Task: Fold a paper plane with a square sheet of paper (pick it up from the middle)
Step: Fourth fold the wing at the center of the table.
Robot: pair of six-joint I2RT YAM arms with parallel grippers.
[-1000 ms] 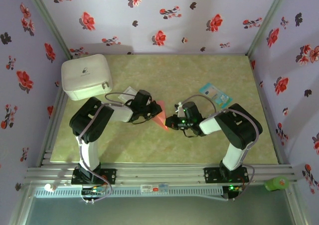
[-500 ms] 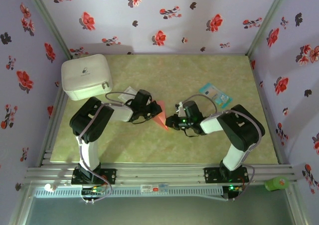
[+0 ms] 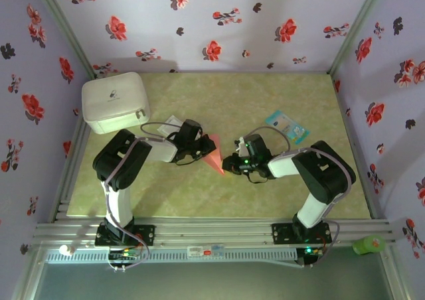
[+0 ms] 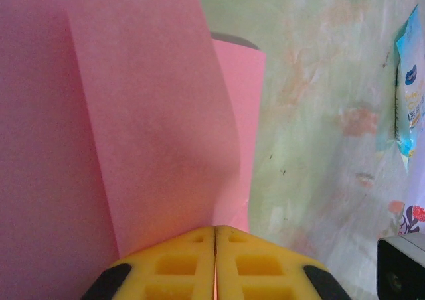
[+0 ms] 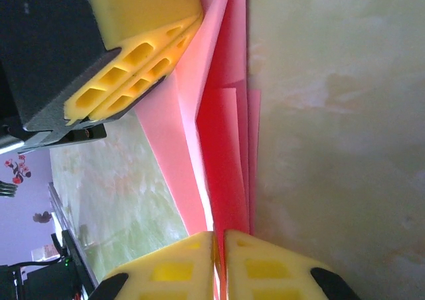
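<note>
The left pincer (image 4: 214,233) is pressed narrow, its yellow pads meeting on the near edge of the pink paper sheet (image 4: 153,114). The sheet spreads straight ahead of this pincer in overlapping folded layers, one flap curving up off the table (image 4: 319,154). Well ahead and to its right lies a teal-and-white packet (image 4: 405,94).

The right pincer (image 5: 219,237) is slightly open around the sheet, with a bundle of creased layers that runs forward from its tips. Ahead of it and to the left, the other pincer's yellow pads grip the paper.

From above, both pincers meet at the sheet in the middle of the table. A white box (image 3: 114,102) sits well apart from them, beyond the left arm.
</note>
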